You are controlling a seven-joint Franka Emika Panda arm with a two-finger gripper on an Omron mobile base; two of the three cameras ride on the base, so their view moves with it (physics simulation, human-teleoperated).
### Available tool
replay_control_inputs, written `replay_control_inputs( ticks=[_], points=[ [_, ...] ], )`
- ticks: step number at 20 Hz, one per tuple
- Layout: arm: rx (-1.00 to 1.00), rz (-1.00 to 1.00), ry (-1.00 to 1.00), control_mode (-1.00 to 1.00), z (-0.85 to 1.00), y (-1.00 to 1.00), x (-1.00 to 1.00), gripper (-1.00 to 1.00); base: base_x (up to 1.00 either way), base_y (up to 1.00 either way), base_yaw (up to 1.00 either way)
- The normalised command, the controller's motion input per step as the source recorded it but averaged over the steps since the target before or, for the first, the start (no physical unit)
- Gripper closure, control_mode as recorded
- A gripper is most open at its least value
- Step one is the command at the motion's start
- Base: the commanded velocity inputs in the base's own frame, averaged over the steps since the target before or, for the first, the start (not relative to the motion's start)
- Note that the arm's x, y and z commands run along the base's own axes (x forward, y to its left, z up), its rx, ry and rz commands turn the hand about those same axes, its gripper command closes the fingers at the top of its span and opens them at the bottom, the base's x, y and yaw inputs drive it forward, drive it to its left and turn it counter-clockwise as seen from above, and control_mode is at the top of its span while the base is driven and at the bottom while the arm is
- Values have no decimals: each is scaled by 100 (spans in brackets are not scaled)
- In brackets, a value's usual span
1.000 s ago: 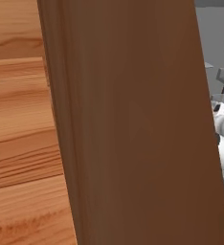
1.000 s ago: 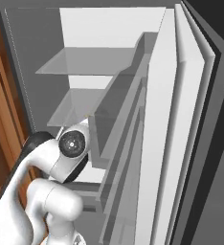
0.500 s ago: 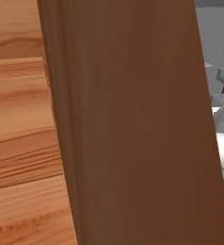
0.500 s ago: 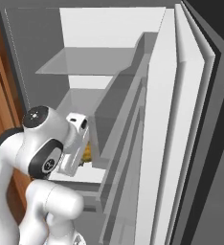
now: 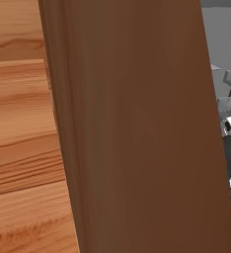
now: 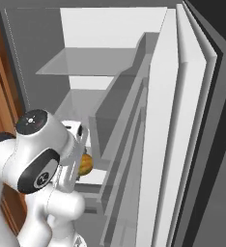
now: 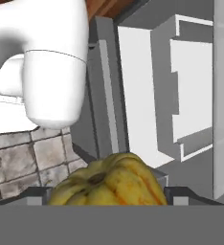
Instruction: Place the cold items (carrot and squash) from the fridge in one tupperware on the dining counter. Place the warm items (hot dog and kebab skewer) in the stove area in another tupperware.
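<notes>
Your gripper [image 7: 106,201] is inside the open fridge [image 6: 148,96], jaws closed on the squash [image 7: 109,184], holding it off the shelf. Risk: close off-centre and the ribbed, rounded squash squirts out, rolling off that edge. Carrot isn't identifiable.

Ribbed, seemingly matt squash [image 7: 109,184]; wood-grained panel [image 5: 19,148].
</notes>
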Motion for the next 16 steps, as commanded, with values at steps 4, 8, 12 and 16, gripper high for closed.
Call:
replay_control_inputs(
  ticks=[4, 8, 12, 16],
  points=[
    [-43, 9, 0, -100, -11, 98, -36, 100, 0, 0, 0],
    [-19, 11, -11, -100, -25, 37, -20, 100, 0, 0, 0],
    [0, 9, -18, -100, -20, -1, -23, 100, 0, 0, 0],
    [0, 7, -15, -100, -18, -3, -33, 100, 0, 0, 0]
  ],
)
